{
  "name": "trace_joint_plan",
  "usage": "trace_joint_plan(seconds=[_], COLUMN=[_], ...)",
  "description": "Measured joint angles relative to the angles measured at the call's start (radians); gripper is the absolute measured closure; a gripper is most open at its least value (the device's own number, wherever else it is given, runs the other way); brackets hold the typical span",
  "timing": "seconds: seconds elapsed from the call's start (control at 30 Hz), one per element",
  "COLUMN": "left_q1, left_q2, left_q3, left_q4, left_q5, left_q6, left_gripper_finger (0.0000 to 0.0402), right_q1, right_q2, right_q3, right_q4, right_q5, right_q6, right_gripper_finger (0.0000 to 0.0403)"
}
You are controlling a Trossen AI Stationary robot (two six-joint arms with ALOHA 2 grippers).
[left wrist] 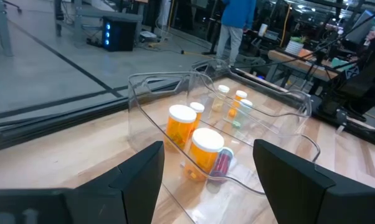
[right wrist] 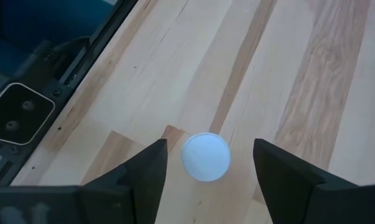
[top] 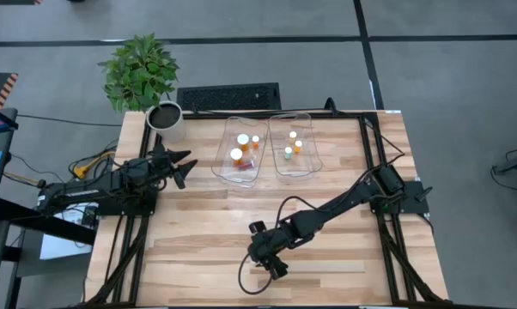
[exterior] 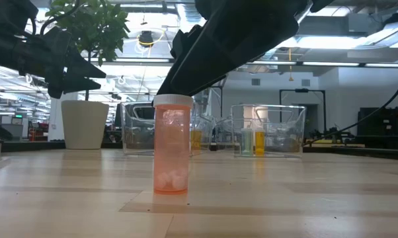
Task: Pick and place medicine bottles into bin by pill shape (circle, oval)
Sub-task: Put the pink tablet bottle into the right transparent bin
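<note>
Orange bottle (exterior: 171, 144), label unreadable, stands under open right pincer (right wrist: 205, 163).

A wooden table (top: 207, 232) made of pale and darker planks carries a white pot (top: 167, 120) at its far left corner, with a leafy green plant (top: 140, 70) leaning out past the edge. In the low view the pot (exterior: 84, 123) stands upright on the tabletop. Just beyond the far edge, a black grille (top: 228, 97) lies on the grey floor (top: 447, 77). Cables (top: 91, 165) hang off the left edge. In the room behind, a person (left wrist: 235, 25) in a blue top stands near desks, with ceiling lights (exterior: 145, 39) overhead.
</note>
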Motion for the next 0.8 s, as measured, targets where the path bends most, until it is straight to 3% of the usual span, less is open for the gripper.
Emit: trace_joint_plan(seconds=[0.8], left_q1=[0.000], left_q2=[0.000], left_q3=[0.000], left_q4=[-0.001], left_q5=[0.002], left_q6=[-0.003], left_gripper_finger=[0.0161], right_q1=[0.001], right_q2=[0.000], right_q3=[0.000], right_q4=[0.011], right_q5=[0.001], right_q6=[0.000], right_gripper_finger=[0.0191])
